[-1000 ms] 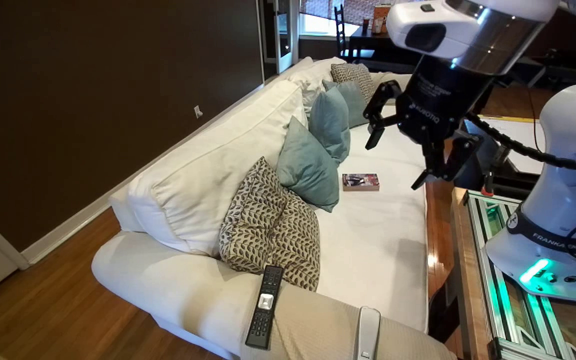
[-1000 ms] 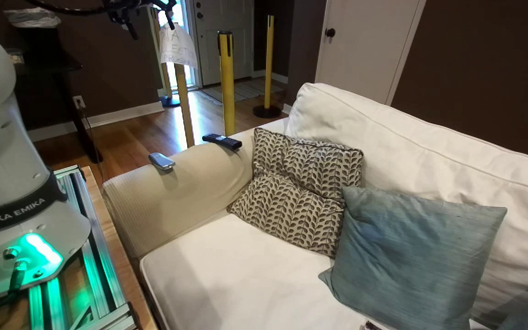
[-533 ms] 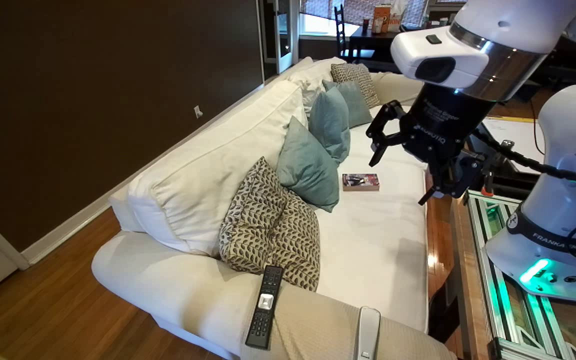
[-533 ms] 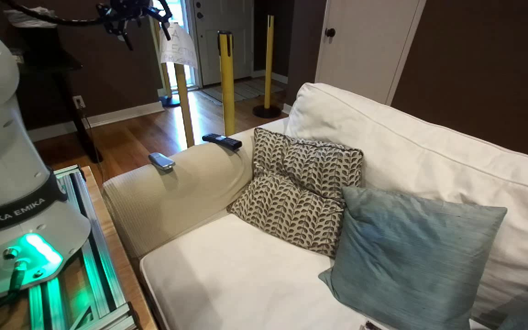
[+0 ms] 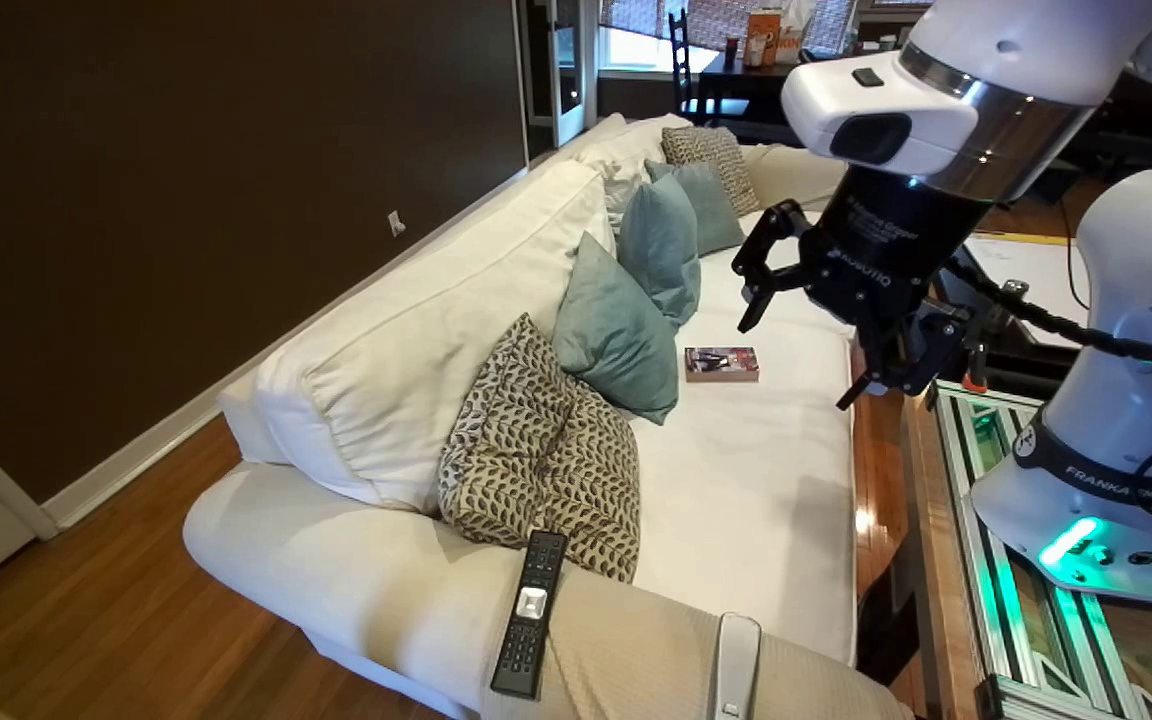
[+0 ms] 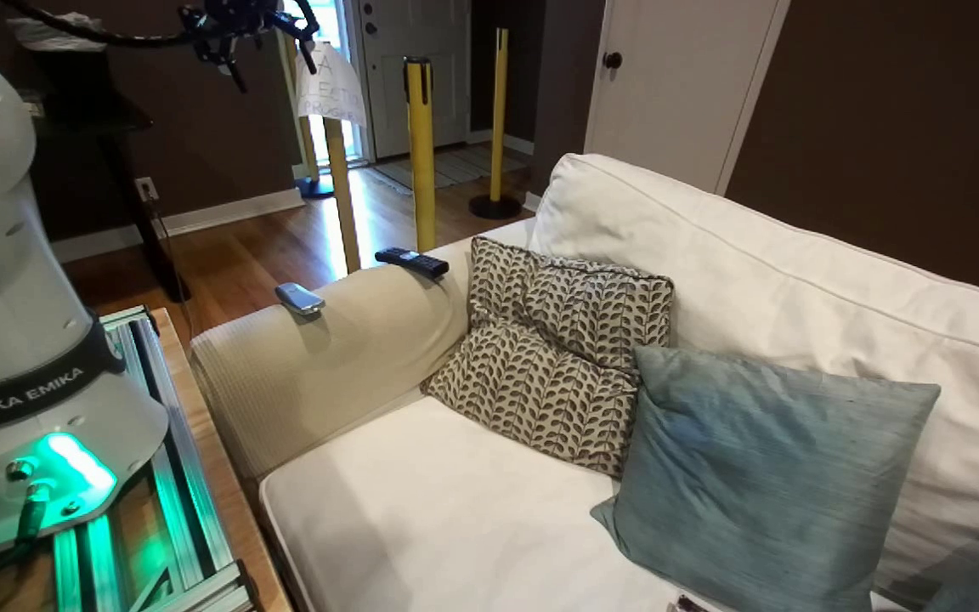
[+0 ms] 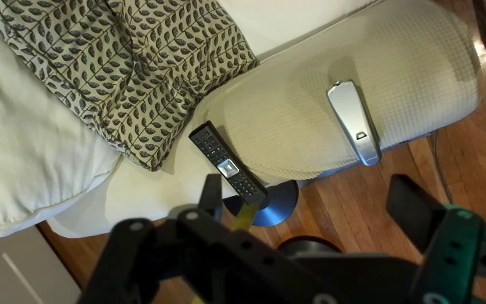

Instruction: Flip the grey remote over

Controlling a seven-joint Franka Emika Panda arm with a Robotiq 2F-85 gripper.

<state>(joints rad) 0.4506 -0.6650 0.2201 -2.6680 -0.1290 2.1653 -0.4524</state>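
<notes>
The grey remote (image 5: 737, 662) lies on the beige-covered sofa arm (image 5: 636, 632) with its plain pale face up. It also shows in an exterior view (image 6: 299, 299) and in the wrist view (image 7: 351, 116), where one end reaches the arm's outer edge. Its button face is hidden underneath. My gripper (image 5: 799, 357) is open and empty, high above the sofa and well apart from the remote. In the wrist view the gripper's (image 7: 304, 190) fingers stand wide apart, with floor between them. The gripper also shows at the top of an exterior view (image 6: 275, 76).
A black remote (image 5: 530, 612) lies on the same sofa arm, beside a leaf-pattern pillow (image 5: 546, 455). A blue pillow (image 6: 778, 476) and a small book (image 5: 722, 365) are on the sofa. Yellow posts (image 6: 421, 157) stand on the floor beyond the arm.
My gripper has come down a little from one second ago, staying open. Between half a second ago and now nothing visibly moves. Both remotes lie as before.
</notes>
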